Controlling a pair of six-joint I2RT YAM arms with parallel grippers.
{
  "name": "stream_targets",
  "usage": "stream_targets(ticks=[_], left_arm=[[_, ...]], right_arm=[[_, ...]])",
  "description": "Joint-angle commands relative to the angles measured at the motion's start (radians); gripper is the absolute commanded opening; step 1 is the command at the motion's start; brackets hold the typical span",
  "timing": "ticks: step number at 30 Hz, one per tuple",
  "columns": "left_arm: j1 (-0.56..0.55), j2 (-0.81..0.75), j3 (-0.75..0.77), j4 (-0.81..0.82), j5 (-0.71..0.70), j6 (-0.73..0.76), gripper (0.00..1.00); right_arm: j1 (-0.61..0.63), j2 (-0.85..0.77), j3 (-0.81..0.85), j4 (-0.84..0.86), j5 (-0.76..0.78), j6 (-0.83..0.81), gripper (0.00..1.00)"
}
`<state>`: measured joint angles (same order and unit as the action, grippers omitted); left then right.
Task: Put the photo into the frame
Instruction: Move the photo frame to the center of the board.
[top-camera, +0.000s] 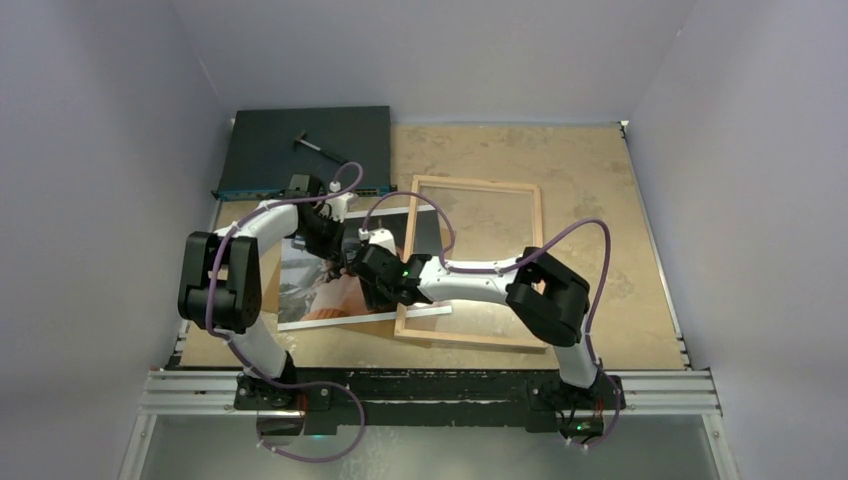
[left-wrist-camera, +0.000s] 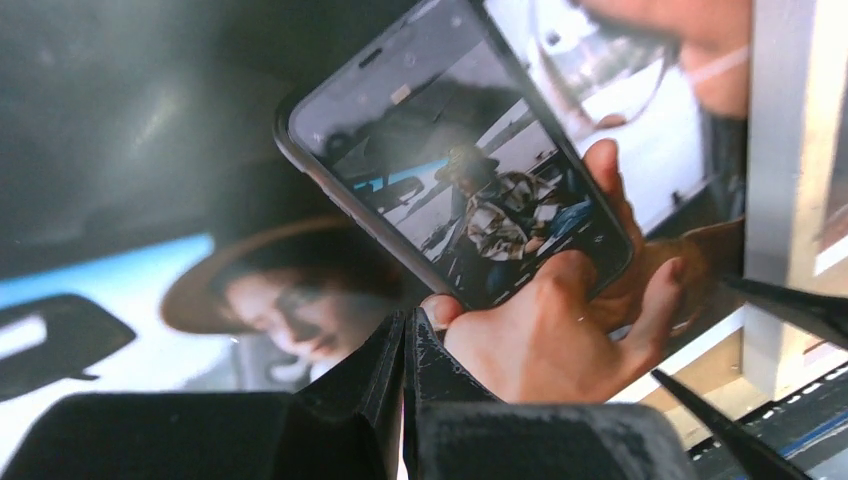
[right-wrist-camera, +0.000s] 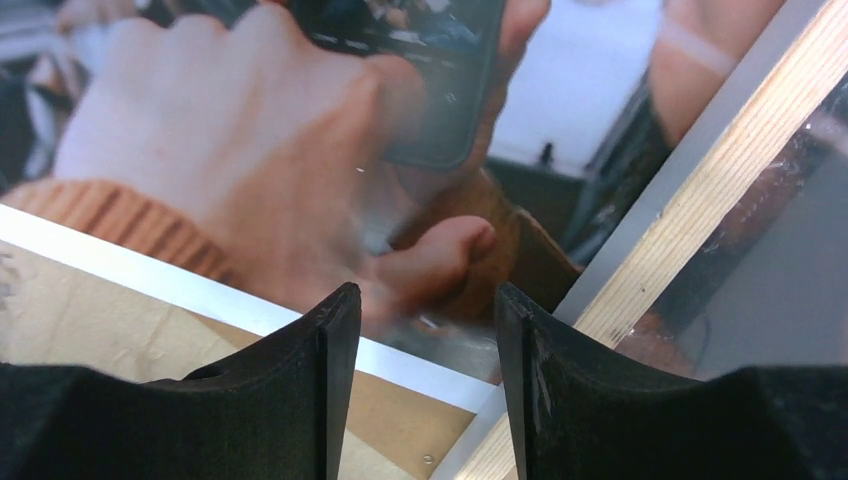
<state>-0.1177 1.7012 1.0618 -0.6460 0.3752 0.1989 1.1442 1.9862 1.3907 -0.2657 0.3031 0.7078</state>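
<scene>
From above: shows the large rectangular glossy photo (top-camera: 305, 295), white-bordered, lying face up on the tan flat table (top-camera: 600, 230), left of centre. Puts the thin rectangular light-wood frame (top-camera: 541, 240) with its clear pane over the photo's right end, wood side up. Seems to set the photo's long axis across the table and the frame's running away from the arm bases (so probably a quarter turn apart). Has the photo's right part running under the frame's left rail, its right edge showing through the pane. Finds both claws over the photo's right half: the left gripper (top-camera: 333, 255) reaching in from the far side, the right gripper (top-camera: 360, 268) across the frame. Leaves bare tabletop right of and beyond the frame, with a dark rectangular box (top-camera: 290, 150) filling the far-left corner.

Left wrist view: shows the fingers pinched fully together, nothing between them, tips down at the print; contact uncertain.

Right wrist view: shows the jaws standing apart, gripping nothing, poised over the photo's near edge, wood rail directly beside.

Judging by this: calls for moving the frame off the photo first, with the right claw nearest the rail.
</scene>
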Motion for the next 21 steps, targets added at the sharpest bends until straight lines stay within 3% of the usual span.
stream_targets(ticks=[1,11,21], left_arm=[[0.0,-0.002,-0.035,0.026,-0.076,0.055,0.0],[0.001,0.025,-0.065,0.071,-0.182,0.079,0.0],[0.001,0.026,-0.077,0.098,-0.233,0.096,0.0]], right_arm=[[-0.031,-0.031,-0.065,0.033,-0.016,0.041,0.54],[-0.158,-0.08,-0.177,0.105,-0.069,0.051,0.54],[-0.242,0.049,-0.035,0.106,-0.062,0.01,0.54]])
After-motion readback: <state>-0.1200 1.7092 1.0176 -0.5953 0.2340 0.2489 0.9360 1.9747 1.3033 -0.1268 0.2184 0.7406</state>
